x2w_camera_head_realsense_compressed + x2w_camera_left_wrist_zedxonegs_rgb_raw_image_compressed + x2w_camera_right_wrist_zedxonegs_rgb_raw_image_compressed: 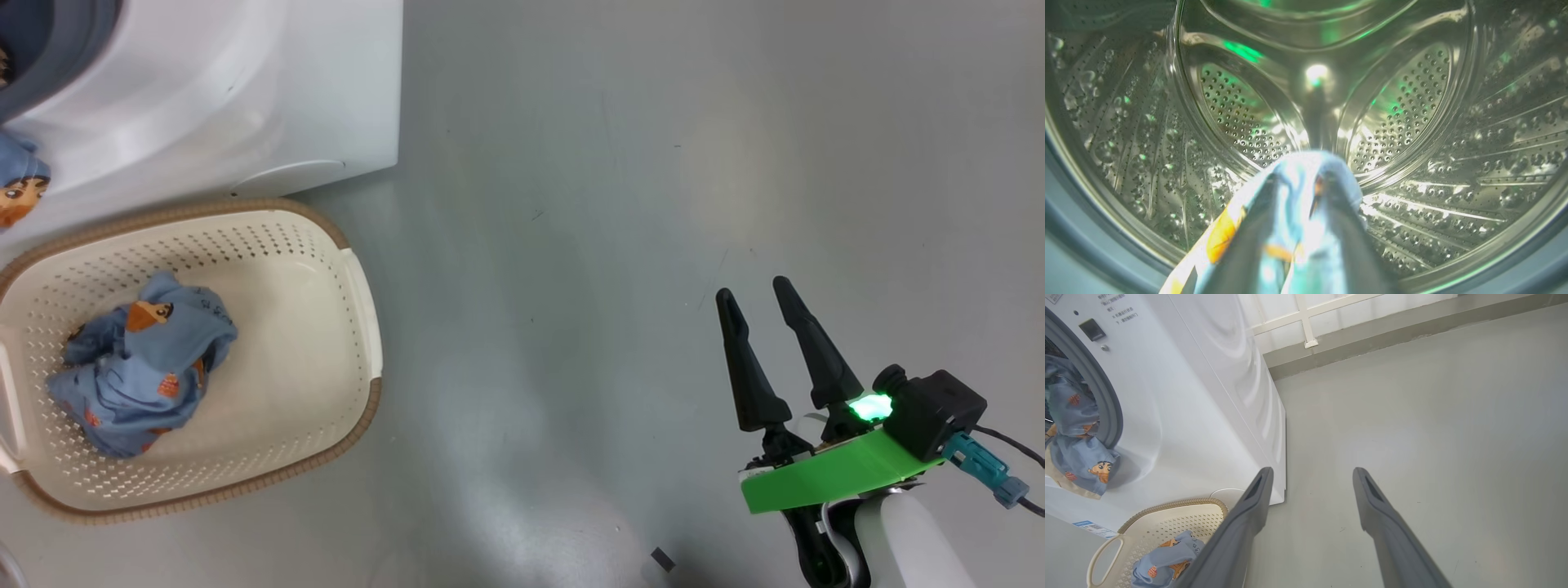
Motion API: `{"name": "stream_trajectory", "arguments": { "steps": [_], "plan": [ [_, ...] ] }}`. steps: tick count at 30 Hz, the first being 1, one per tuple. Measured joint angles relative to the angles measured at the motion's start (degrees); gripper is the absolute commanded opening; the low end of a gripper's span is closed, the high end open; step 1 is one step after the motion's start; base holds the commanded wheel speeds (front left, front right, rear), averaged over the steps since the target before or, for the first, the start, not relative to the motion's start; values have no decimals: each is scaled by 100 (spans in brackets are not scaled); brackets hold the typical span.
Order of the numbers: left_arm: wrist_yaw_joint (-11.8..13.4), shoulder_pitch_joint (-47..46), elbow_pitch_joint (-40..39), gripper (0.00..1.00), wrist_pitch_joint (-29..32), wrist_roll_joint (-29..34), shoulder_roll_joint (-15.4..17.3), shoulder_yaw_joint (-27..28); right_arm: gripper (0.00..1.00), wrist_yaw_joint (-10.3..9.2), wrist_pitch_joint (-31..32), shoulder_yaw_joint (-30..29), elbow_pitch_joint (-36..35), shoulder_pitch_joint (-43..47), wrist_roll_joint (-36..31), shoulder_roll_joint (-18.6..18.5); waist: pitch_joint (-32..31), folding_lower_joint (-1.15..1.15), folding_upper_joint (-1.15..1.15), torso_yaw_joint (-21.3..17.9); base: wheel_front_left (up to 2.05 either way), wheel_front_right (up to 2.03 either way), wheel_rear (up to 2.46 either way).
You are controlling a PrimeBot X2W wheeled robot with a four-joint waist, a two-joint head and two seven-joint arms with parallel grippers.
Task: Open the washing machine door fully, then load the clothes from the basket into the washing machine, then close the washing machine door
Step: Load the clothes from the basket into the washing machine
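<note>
Hanging over the bare grey floor (571,245) toward its near right, the right gripper (753,290) is holding its two long dark fingers spread wide with nothing between them, well apart from the basket.

The small cream plastic basket (359,327), with perforated sides and a brown woven-look rim, is sitting on the floor with its far rim just beside the front of the big white washing machine (245,90). One crumpled light-blue garment (139,367) printed with orange cartoon figures is lying on the basket's bottom, toward its left end.

The left gripper (1300,179) is sitting in the machine's mouth, pointing at the back of the perforated steel drum (1412,102). A second light-blue garment (1294,204) is lying over and between its fingers and covering the tips. The fingers are standing close together. Cannot tell whether they are pinching the cloth or merely carrying it.

In the right wrist view this garment's tail is hanging out over the grey-blue rubber gasket (1106,404) and down the white front panel. A small blue label sticker (1088,526) is showing low on that panel, near the basket's handle. Farthest off, a white-framed wall (1306,318) is rising behind the floor's far edge.
</note>
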Motion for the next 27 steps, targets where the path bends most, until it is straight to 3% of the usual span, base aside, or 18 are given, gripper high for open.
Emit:
{"name": "stream_trajectory", "arguments": {
  "steps": [11,19,27],
  "plan": [
    [-1,4,274,100,-1,41,-11,-93,100,0,0,1,1,-1,0,12,-20,0,0,68,0,0,0],
    [-1,607,177,100,-1,-8,-302,-59,100,1,0,-10,2,-30,-8,8,-91,0,0,204,0,0,0],
    [-1,1320,-434,100,-1,-65,-569,-199,100,0,0,-92,-8,-94,-19,-64,-148,-1,0,390,0,0,0]
  ]
}}
